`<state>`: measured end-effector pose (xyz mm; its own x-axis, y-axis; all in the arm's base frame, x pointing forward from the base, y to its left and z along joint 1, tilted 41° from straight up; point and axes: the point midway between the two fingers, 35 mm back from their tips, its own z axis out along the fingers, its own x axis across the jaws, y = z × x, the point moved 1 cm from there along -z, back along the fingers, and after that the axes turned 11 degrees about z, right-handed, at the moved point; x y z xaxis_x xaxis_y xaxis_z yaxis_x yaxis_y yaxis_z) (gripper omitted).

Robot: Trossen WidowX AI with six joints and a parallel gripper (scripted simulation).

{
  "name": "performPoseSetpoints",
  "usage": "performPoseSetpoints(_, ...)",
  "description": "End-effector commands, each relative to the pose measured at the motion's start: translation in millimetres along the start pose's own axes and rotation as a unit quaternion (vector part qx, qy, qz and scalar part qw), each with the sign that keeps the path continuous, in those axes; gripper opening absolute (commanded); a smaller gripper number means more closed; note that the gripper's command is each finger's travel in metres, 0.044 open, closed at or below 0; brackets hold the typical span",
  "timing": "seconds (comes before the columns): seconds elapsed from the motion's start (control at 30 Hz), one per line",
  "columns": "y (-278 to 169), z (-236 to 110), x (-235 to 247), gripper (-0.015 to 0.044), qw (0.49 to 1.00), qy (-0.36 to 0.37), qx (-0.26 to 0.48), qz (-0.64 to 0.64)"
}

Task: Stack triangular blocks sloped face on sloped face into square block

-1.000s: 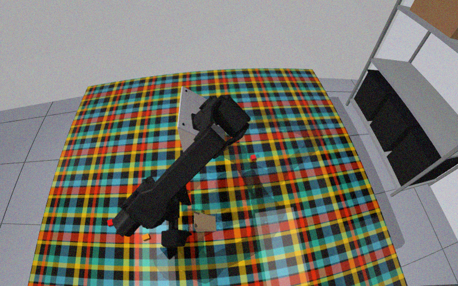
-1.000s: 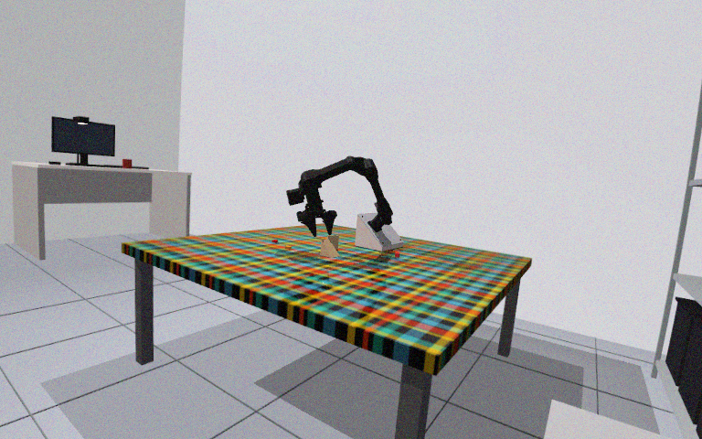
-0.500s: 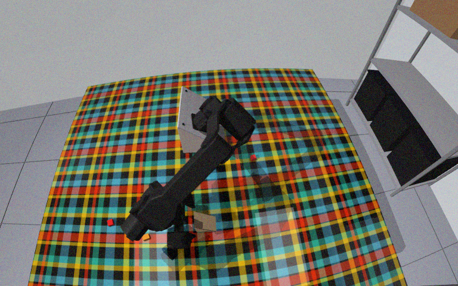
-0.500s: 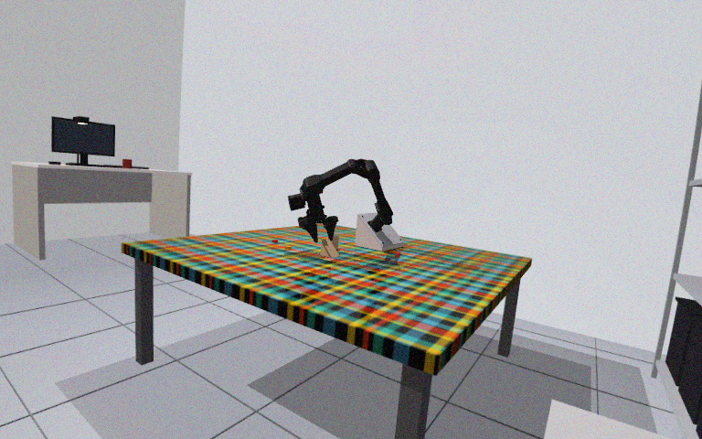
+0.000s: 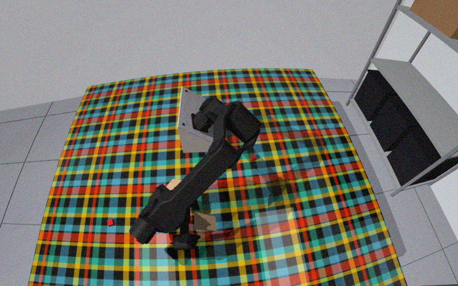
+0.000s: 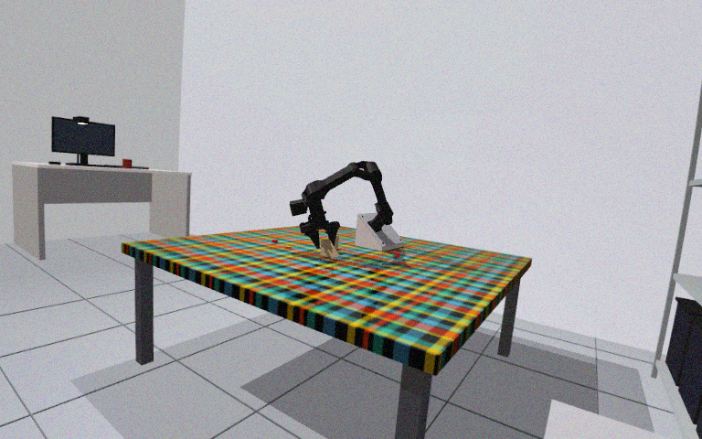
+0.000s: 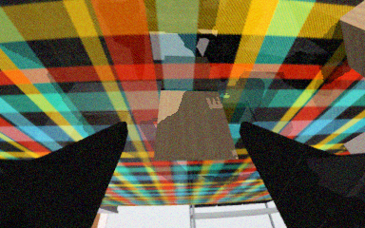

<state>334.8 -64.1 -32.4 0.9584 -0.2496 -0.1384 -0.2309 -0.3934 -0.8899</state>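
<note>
The black two-fingered claw [image 7: 182, 157] stands wide open over the plaid-topped bench [image 5: 303, 236], with nothing in its grip. In the wrist view a tan wooden triangular block [image 7: 195, 128] lies on the bench in the gap between the two dark fingers, touching neither. A second tan triangular block [image 7: 354, 40] shows only as a corner at about 2 o'clock.

The top view shows what the wrist view does not: one [image 5: 204, 220] block mostly in view at the claw's 3 o'clock and the other [image 5: 173, 184] peeking out at the forearm's 10 o'clock. The exterior view shows the fingertips lowered around a block [image 6: 327, 248].
</note>
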Motion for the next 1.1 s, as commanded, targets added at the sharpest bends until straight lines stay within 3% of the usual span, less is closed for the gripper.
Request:
performPoseSetpoints(0.0, -1, 7, -2, 0.0440, 1.000, -0.001, 0.004, 0.004)
performPoseSetpoints(0.47, -3, 27, -5, 0.0440, 1.000, -0.003, 0.008, 0.003)
performPoseSetpoints(0.73, -3, 27, -5, 0.0230, 1.000, -0.003, 0.008, 0.003)
performPoseSetpoints(0.97, -3, 27, -5, 0.0183, 1.000, -0.003, 0.008, 0.003)
performPoseSetpoints(1.07, -3, 27, -5, 0.0105, 1.000, -0.003, 0.008, 0.003)
